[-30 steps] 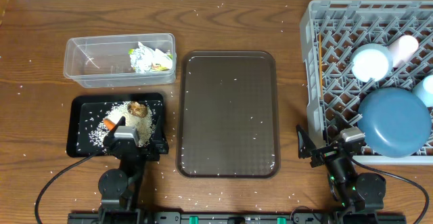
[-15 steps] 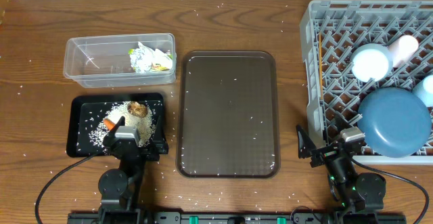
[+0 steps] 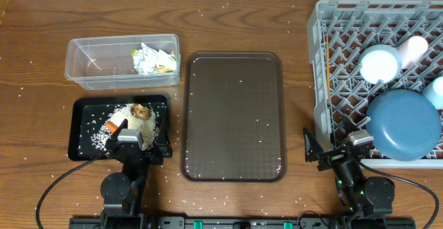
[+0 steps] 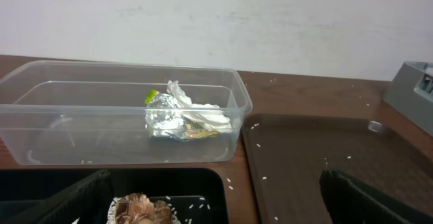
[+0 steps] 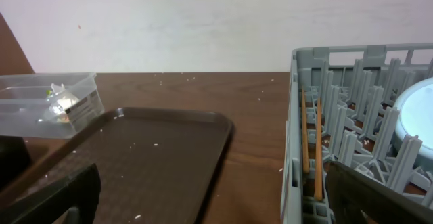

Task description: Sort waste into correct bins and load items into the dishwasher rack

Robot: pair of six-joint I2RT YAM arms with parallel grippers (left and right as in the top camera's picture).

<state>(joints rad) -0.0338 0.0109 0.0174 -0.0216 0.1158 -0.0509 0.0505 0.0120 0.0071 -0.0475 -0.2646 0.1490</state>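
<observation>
The clear tub [image 3: 97,63] holds the crumpled wrapper [image 3: 154,59], which also shows in the left wrist view [image 4: 179,116]. The black tray [image 3: 76,129] holds rice [image 3: 128,122], the brown lump [image 3: 141,111] and the carrot [image 3: 111,126]. The grey rack [image 3: 346,21] holds the blue plate [image 3: 403,125], white bowl [image 3: 380,63], white cup [image 3: 416,48], light-blue cup [image 3: 436,90] and chopsticks [image 3: 325,63]. My left gripper [image 3: 136,148] is open and empty at the black tray's near edge. My right gripper [image 3: 337,153] is open and empty at the rack's near left corner.
The flat brown serving tray [image 3: 232,116] lies between the bins and the rack, with a few rice grains on it. Rice grains are scattered over the wooden table. A white wall stands behind the table in the left wrist view [image 4: 270,21].
</observation>
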